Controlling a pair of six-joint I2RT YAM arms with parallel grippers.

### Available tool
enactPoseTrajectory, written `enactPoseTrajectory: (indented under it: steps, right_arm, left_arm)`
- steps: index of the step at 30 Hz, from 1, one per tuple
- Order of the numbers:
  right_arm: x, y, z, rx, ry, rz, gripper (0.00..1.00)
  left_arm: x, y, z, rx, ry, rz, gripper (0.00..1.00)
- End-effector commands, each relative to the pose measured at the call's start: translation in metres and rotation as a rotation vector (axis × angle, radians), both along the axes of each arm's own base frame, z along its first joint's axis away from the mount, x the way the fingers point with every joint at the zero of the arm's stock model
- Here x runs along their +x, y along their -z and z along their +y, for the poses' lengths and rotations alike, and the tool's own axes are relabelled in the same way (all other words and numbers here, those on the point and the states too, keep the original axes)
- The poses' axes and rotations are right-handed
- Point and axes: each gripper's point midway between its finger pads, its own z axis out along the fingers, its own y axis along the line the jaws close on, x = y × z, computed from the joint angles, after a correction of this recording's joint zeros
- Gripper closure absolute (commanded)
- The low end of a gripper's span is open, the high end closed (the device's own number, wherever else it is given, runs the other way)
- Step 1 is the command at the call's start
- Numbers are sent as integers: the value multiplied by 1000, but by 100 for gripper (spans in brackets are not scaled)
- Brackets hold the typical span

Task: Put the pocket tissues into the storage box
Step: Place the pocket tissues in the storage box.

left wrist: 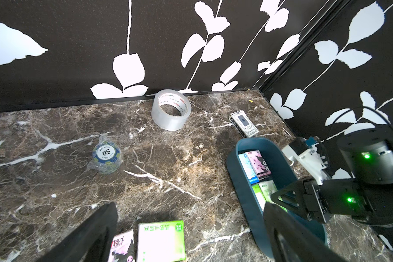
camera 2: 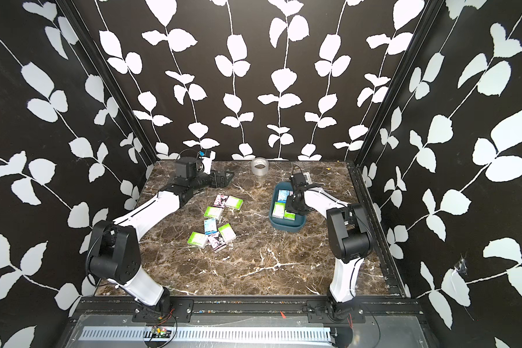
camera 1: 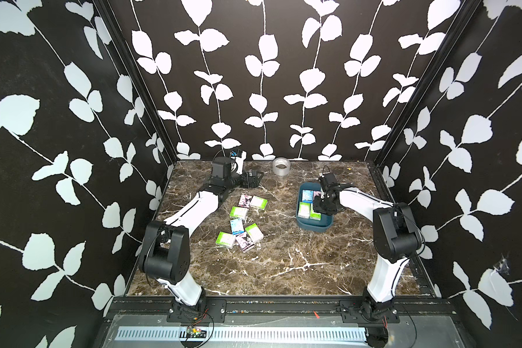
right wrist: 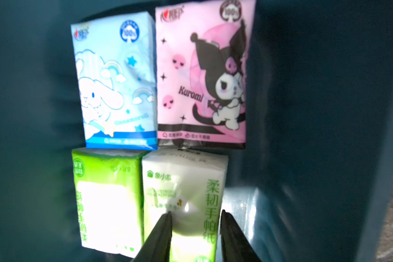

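On the right half of the surface point(camera 1: 287, 271), nearer its far edge than its near one, the storage box point(camera 1: 314, 230) is set: a dark teal tray with low walls and rounded corners. Four pocket tissues point(left wrist: 258, 165) are laid flat inside it in two rows of two, edges touching. A blue pack point(right wrist: 116, 79) is paired with a pink-and-black pack point(right wrist: 202, 74), and a lime-green pack point(right wrist: 107, 199) with a white-and-green pack point(right wrist: 184, 179). The right tool point(right wrist: 195, 215) is positioned within the box over the white-and-green pack, jaws part-way apart. One finger is seen over the pack's face and the other at its edge; whether the pack is gripped cannot be told. Seven loose packs point(camera 1: 239, 212) are scattered on the surface left of its middle, well apart from the box. Three are grouped toward the far side and four toward the near side, and some of them are touching. Green, blue and pink-and-black prints are all represented. The left tool point(left wrist: 190, 208) is held over the surface near the far edge, left of the middle, just beyond the loose packs. Its jaws are spread wide and nothing is held between them. A silver-grey tape roll point(camera 1: 280, 166) is stood at the middle of the far edge. A small white box with a dark panel point(left wrist: 243, 123) is placed just behind the storage box. A wrapped stack of poker chips point(left wrist: 106, 156) is recorded on the surface in the left wrist view only.
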Motion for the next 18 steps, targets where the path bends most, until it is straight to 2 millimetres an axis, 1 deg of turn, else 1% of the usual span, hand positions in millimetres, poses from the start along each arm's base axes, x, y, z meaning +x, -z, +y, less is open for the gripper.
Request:
enactPoseTrajectory:
  steps: [1,6,9,14,18]
  right_arm:
    - [-1,9,3,22,-1,15,66]
    - [2,4,7,37,-29,-1,68]
    - [2,3,9,45,-39,-3,68]
    - [0,-4,5,30,-36,-9,56]
    - [3,-27,1,9,-62,-74,49]
  left_arm:
    - [-5,-27,3,0,5,-60,1]
    - [-5,-28,3,2,5,-61,1]
    - [-4,-28,3,2,4,-62,1]
    - [-4,-27,3,7,2,-62,1]
    - [-4,-29,6,15,-11,-65,1]
